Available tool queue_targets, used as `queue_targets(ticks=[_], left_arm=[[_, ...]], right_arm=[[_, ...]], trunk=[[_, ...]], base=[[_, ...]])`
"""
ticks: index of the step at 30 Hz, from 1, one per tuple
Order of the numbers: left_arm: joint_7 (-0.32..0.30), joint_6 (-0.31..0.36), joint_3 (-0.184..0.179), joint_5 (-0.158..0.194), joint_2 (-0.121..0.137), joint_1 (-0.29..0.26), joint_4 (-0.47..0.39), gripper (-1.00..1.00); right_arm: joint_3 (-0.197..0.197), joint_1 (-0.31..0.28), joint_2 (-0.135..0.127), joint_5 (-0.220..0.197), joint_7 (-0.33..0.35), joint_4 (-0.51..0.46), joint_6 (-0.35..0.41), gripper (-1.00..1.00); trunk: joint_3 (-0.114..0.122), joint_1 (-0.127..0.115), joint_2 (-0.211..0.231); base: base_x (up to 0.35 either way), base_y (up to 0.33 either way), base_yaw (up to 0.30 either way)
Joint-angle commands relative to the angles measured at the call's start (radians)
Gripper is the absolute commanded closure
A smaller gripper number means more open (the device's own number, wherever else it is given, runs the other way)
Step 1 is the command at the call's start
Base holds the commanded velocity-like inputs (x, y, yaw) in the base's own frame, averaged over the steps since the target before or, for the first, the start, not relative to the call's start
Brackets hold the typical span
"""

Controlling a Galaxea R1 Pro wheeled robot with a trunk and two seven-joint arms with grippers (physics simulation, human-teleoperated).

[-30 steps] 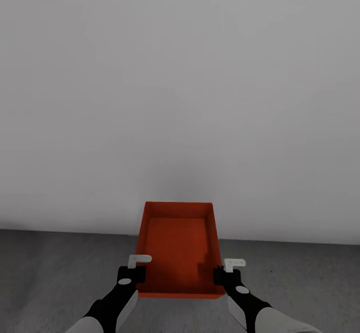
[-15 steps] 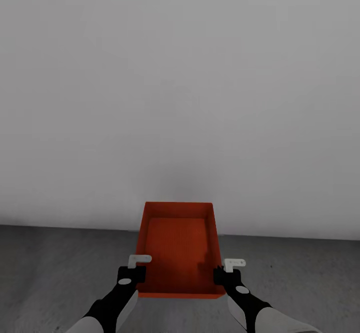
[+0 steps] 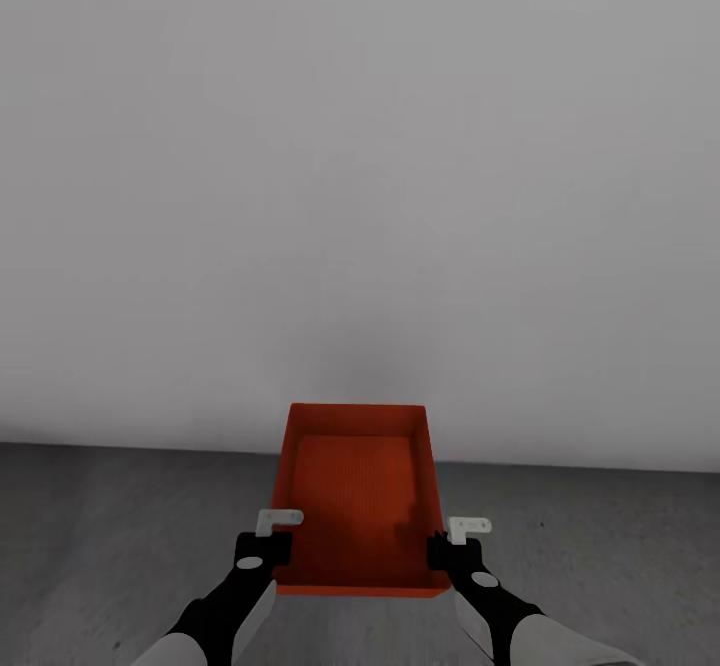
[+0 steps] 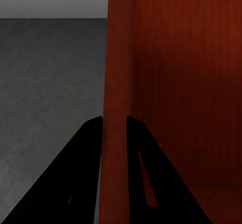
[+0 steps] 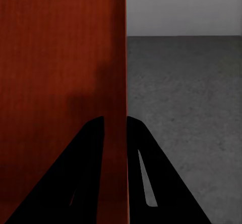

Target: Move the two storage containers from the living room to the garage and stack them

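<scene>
Box held off the concrete on two thin-wall pinches; risk lies in the set-down.

You have the box (image 3: pixel 358 496) between both grippers: the left gripper (image 4: pixel 114 125) is clamped on its left side wall, one finger inside and one outside, and the right gripper (image 5: pixel 115 124) pinches the right wall the same way. The box sits level between your hands, open top up, its far end toward the wall (image 3: pixel 360 166), with grey floor (image 3: pixel 120 536) under and beside both hands. Judged risks: each grip bears on a plain thin wall near the near end, so the far end may sag or the wall slip out if you lower unevenly. Driving further forward could push the far end into the wall and twist the box in your grip. Releasing one hand first would likely tip it.
</scene>
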Motion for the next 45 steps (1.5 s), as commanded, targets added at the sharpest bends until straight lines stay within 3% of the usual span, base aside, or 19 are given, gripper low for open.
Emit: queue_targets(ticks=[1, 10, 45], left_arm=[[0.014, 0.007, 0.028, 0.093, 0.002, -0.001, -0.001, 1.0], [0.015, 0.006, 0.028, 0.093, 0.001, -0.001, -0.001, 1.0], [0.016, 0.014, 0.027, 0.093, 0.0, -0.001, -0.001, 1.0]], right_arm=[[-0.009, -0.001, -0.009, -0.002, 0.002, -0.004, -0.004, 1.0], [-0.009, -0.001, -0.009, -0.002, 0.002, -0.004, -0.004, 1.0], [-0.009, -0.001, -0.009, -0.002, 0.002, -0.004, -0.004, 1.0]], trunk=[[-0.003, 0.0, -0.001], [-0.017, 0.0, -0.001], [-0.182, 0.134, -0.246]], base=[[0.0, 0.0, 0.0], [0.0, 0.0, 0.0], [0.0, 0.0, 0.0]])
